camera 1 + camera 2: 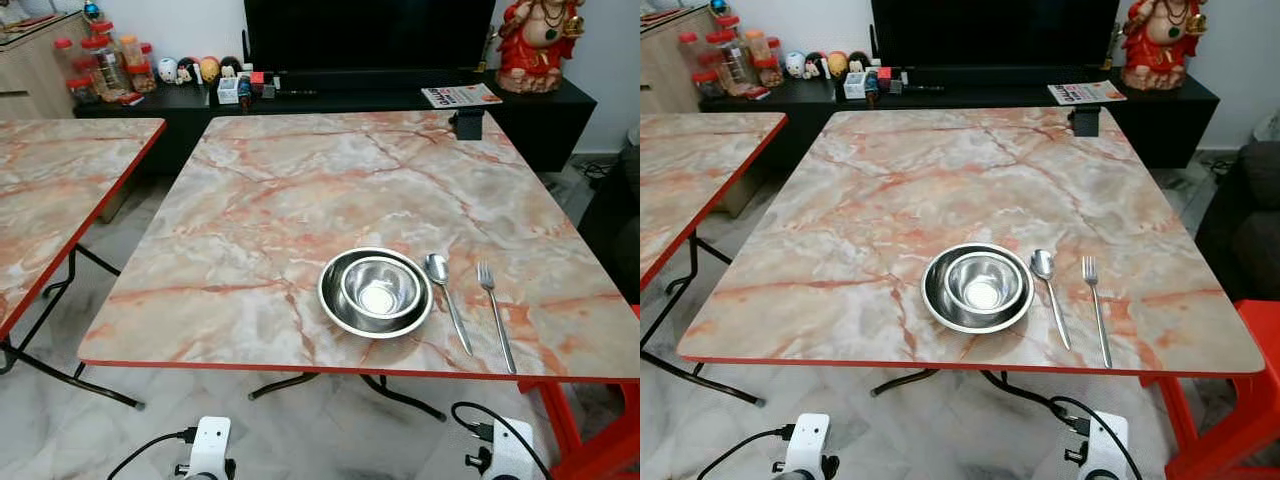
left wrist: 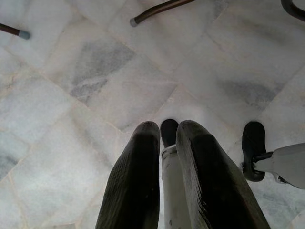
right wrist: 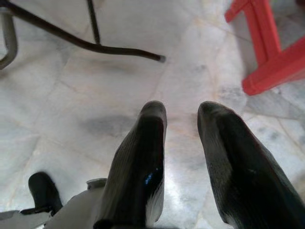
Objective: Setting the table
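Observation:
A small steel bowl (image 1: 379, 287) sits inside a wider steel bowl (image 1: 331, 303) near the front edge of the marble-patterned table (image 1: 300, 180). Just to their right lie a spoon (image 1: 447, 300) and then a fork (image 1: 495, 312), side by side with handles toward me. Both arms hang low in front of the table, below its red edge. My left gripper (image 2: 167, 126) points at the floor with a narrow gap between its fingers and nothing held. My right gripper (image 3: 182, 112) also faces the floor, open and empty.
A second marble table (image 1: 50, 190) stands to the left. A small black object (image 1: 467, 123) rests at the table's far right corner. A red stool (image 1: 600, 440) stands at the front right. Behind is a black TV cabinet (image 1: 350, 95) with jars and figurines. Metal table legs (image 3: 95, 47) cross the tiled floor.

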`<state>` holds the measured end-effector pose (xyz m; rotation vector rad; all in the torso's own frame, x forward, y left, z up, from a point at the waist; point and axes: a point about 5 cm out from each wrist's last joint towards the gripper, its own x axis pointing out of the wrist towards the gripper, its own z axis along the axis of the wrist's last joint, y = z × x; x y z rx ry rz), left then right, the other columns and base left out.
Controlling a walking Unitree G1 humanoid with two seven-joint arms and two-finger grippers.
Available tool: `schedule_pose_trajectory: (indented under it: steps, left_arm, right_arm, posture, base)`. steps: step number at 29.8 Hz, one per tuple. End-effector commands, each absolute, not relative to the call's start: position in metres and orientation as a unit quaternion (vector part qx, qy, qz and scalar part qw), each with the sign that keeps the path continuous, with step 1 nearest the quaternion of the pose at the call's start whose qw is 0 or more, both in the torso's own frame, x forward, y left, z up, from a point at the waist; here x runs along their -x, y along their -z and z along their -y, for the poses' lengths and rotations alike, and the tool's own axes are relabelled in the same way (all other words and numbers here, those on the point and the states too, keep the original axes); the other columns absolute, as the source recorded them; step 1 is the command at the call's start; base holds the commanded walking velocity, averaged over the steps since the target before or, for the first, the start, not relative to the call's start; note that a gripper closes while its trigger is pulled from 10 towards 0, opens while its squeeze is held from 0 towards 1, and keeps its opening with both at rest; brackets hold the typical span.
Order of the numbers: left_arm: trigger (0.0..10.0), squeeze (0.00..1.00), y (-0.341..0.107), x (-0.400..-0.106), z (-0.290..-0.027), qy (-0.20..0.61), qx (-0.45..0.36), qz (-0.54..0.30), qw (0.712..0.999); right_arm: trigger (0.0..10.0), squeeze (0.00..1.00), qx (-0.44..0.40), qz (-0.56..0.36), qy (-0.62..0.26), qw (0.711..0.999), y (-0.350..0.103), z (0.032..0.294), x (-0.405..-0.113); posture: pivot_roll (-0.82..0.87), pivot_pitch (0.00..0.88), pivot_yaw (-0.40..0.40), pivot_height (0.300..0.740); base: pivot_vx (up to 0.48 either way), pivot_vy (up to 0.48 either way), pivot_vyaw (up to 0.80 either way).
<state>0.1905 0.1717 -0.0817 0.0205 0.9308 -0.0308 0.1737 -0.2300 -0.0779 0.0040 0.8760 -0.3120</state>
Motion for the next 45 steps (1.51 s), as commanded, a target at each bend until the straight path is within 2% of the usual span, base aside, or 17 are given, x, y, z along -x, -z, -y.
schedule_pose_trajectory:
  steps: [1,3,8,22,45]
  left_arm:
    - [10.0,0.00,0.082,-0.190,-0.173,0.014,-0.012,-0.455,0.890]
    - [10.0,0.00,0.082,-0.190,-0.174,0.014,-0.020,-0.457,0.889]
    - [10.0,0.00,0.083,-0.187,-0.179,0.019,-0.034,-0.462,0.886]
    - [10.0,0.00,0.083,-0.186,-0.182,0.014,-0.037,-0.465,0.884]
    - [10.0,0.00,0.080,-0.193,-0.187,0.005,-0.037,-0.461,0.887]
  right_arm:
    - [10.0,0.00,-0.001,-0.430,0.120,0.895,0.080,0.221,-0.175]
    - [10.0,0.00,0.005,-0.445,0.078,0.892,0.083,0.209,-0.175]
    - [10.0,0.00,0.024,-0.453,0.044,0.890,0.086,0.197,-0.174]
    - [10.0,0.00,0.015,-0.462,0.045,0.885,0.090,0.191,-0.168]
    - [10.0,0.00,-0.014,-0.456,0.089,0.885,0.088,0.193,-0.172]
  posture:
    - [-0.11,0.000,0.017,0.740]
    - [-0.11,0.000,0.025,0.740]
    - [-0.11,0.000,0.034,0.740]
    - [-0.10,0.000,0.034,0.740]
    - [-0.10,0.000,0.059,0.740]
  base:
    - [0.000,0.000,0.00]
    - [0.000,0.000,0.00]
    - [0.000,0.000,0.00]
    - [0.000,0.000,0.00]
    - [0.000,0.472,0.00]
